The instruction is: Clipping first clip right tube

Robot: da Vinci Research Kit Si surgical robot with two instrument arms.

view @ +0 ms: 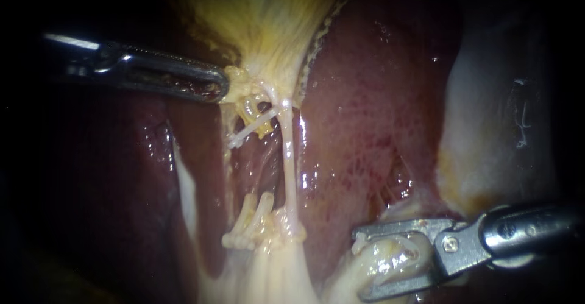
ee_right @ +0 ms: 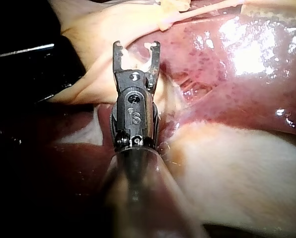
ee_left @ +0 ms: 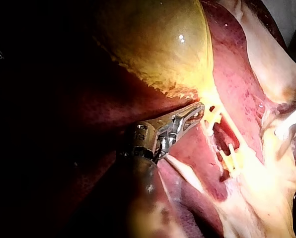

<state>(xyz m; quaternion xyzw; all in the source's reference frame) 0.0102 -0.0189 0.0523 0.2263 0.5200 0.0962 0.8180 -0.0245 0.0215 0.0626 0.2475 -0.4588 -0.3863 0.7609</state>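
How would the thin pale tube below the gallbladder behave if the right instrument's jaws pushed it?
Probably floppy, easily torn: the tube is thin, seemingly taut only because the left instrument grips the gallbladder. Likely slippery: wet glints along it.

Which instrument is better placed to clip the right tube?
The right instrument: its jaws are open and loaded with a clip, facing the right tube. The left instrument is busy, jaws shut on the gallbladder.

So the liver (view: pixel 372 109) is deep maroon, mottled with tiny red speckles (blotchiest around the middle). The gallbladder (view: pixel 262 17) is mustard yellow with fine pale streaks running toward its neck. The long tube (view: pixel 290 170) is creamy white and glossy. The left instrument (view: pixel 222 88) is dark grey steel, and the right instrument (view: pixel 361 264) is brighter silver. The pale tissue (view: pixel 499 127) beside the liver is off-white with tan edges.
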